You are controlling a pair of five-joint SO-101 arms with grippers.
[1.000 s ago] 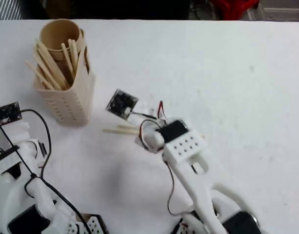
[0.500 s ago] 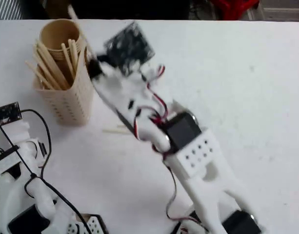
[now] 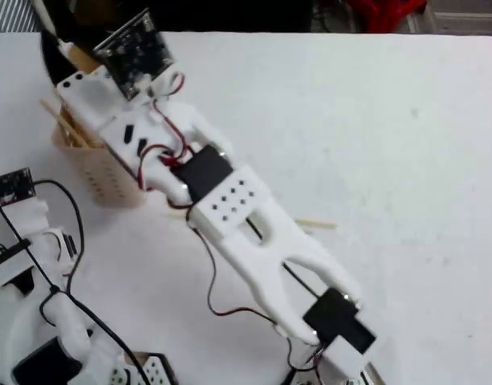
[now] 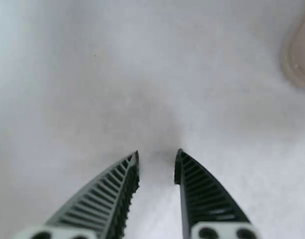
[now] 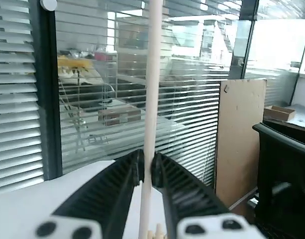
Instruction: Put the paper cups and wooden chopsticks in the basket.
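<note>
- Tool first, at the near left: the left tool [image 4: 156, 159] hangs low over the white table [image 3: 406, 120]. Its two ribbed jaws stand a narrow gap apart, with nothing between them.
- The left arm [image 3: 21, 277] sits folded at the near-left corner, nearer than the basket and to its left.
- A loose chopstick [image 3: 316, 224], thin pale wood, lies flat on the table about mid-way. One end pokes out to the right from under the right arm [image 3: 254, 233].
- The right arm stretches in a long diagonal from the near right to the far left and passes over the basket's right side.
- The basket [image 3: 109, 180] is a tall cream container with rows of small holes in its walls. It stands upright at the far left of the table, and the arm hides most of its mouth.
- A bundle of chopsticks [image 3: 61, 120] leans out of the basket on its left side, with the upper ends fanned apart.
- The right tool [image 5: 148, 167] is above the basket's mouth, clamped tight on a held chopstick [image 5: 153, 74]. This is a smooth pale stick, and most of its length rises beyond the jaws while a short part shows below them.
- The table's far edge runs just behind the basket, and the held chopstick reaches out past it.
- White table surface spreads wide to the right of the right arm, out to the far edge.
- Beyond the table stand window blinds [image 5: 23, 99] and a brown board [image 5: 242, 134].
</note>
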